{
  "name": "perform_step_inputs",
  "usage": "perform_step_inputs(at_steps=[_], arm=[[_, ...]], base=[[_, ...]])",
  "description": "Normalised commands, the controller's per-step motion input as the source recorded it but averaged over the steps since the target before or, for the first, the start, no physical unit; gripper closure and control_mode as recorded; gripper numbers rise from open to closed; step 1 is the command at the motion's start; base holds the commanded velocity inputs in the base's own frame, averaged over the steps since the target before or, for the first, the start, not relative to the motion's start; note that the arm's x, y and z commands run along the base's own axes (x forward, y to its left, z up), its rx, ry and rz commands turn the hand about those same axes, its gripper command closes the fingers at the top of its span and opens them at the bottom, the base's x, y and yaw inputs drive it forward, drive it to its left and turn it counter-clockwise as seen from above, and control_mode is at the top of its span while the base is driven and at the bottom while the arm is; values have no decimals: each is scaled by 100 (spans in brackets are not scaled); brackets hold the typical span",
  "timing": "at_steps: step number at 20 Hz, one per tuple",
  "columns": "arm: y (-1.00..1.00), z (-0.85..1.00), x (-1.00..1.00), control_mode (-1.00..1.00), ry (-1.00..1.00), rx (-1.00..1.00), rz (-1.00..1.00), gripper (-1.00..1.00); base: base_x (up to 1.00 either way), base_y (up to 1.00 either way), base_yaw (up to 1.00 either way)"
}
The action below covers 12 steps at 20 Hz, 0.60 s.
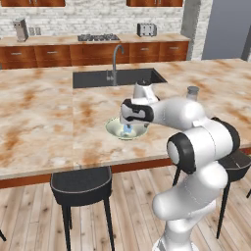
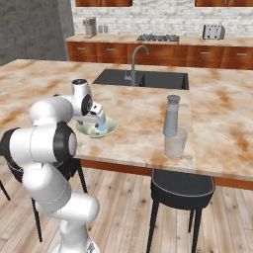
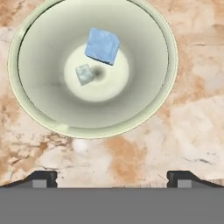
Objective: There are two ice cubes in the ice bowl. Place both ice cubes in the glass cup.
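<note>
Gripper (image 3: 112,179) poised above the ice bowl (image 3: 168,87), jaws spread and empty.
Only the smaller ice cube lies near the bowl's centre; the glass cup (image 2: 175,143) stands well apart. Descend off-centre and you may nudge a cube aside.

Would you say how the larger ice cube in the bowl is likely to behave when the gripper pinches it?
The larger ice cube looks matte, but it will probably still be slippery. It lies on the ice bowl slope and may slide centreward if nudged. Small, probably light.
</note>
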Motion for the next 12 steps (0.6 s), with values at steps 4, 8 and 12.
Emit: perform_step_inputs(at_steps=[4,8,12], arm=[[0,-24,48,-100,-2,-2,0,-100],[0,-22,40,-100,-4,-6,0,-100],[0,-21,33,-100,-1,-5,-1,-100]], base=[[0,0,0],[0,0,0],[0,0,0]])
